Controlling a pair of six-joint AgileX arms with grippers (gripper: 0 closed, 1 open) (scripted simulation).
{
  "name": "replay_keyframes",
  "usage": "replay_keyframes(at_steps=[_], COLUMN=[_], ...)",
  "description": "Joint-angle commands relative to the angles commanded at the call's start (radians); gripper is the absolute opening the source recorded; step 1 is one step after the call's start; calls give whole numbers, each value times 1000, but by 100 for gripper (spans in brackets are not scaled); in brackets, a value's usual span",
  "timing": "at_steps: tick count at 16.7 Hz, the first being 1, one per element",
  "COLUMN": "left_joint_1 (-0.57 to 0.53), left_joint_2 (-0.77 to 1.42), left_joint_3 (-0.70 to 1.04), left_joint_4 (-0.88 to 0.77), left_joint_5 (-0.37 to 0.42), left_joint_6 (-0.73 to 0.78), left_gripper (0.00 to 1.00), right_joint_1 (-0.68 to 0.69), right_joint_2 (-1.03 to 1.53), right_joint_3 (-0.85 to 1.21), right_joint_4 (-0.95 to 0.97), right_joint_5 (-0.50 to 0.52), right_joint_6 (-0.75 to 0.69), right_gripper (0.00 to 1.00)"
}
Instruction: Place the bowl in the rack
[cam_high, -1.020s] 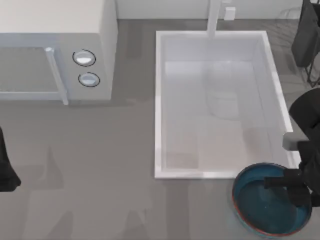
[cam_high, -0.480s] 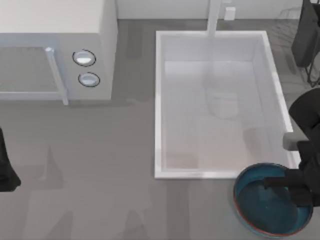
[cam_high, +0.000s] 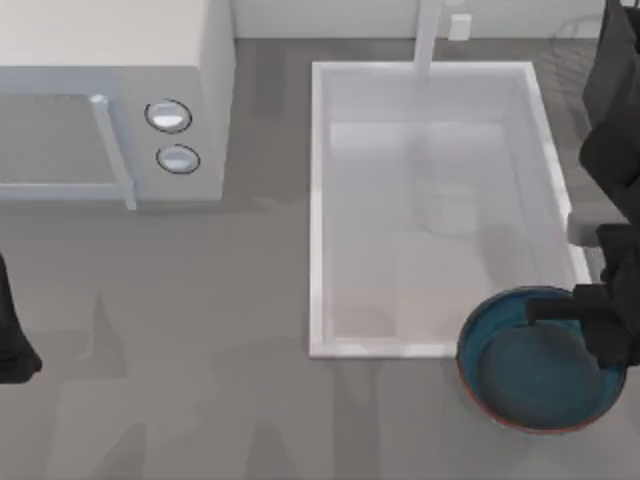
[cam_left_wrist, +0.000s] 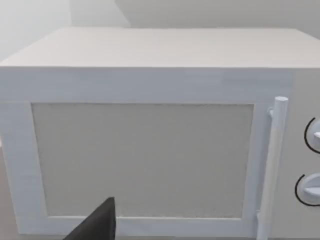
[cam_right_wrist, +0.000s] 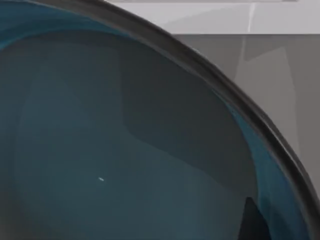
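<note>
Bowl (cam_high: 535, 375) sits at the bench's near right, overlapping the sink's (cam_high: 320, 200) near right corner, apparently lifted. Right claw (cam_high: 585, 325) is on its right rim, holding it as far as I can judge. Glossy deep blue, reddish-brown rim. Likely rigid, slick, breakable: grip the rim firmly, keep it level. Rack (cam_high: 580, 30) wires far right. Left arm parked at left edge; can't tell its claw state.

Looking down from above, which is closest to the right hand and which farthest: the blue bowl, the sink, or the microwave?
From the right hand, in the top view:
1. The bowl, right under the hand at the table's right.
2. The sink, just beside it.
3. The microwave, far off at the left.
</note>
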Motion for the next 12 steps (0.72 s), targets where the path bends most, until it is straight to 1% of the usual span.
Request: replay_keyframes(at_steps=[4,6,9,12], left_joint_1=[0,0,0,0], left_joint_2=[0,0,0,0], left_joint_3=[0,0,0,0], left_joint_4=[0,0,0,0], left_joint_5=[0,0,0,0], left_joint_6=[0,0,0,0], left_gripper=[100,100,100,100], right_joint_1=[-4,-6,-11,-12], right_joint_2=[-36,-59,-93,-104], right_joint_3=[242,352,466,492], right_joint_4=[-320,-450,-567,-592], right_joint_5=[0,0,0,0], right_joint_6=[-4,-8,-13,-15], right_gripper=[0,0,0,0])
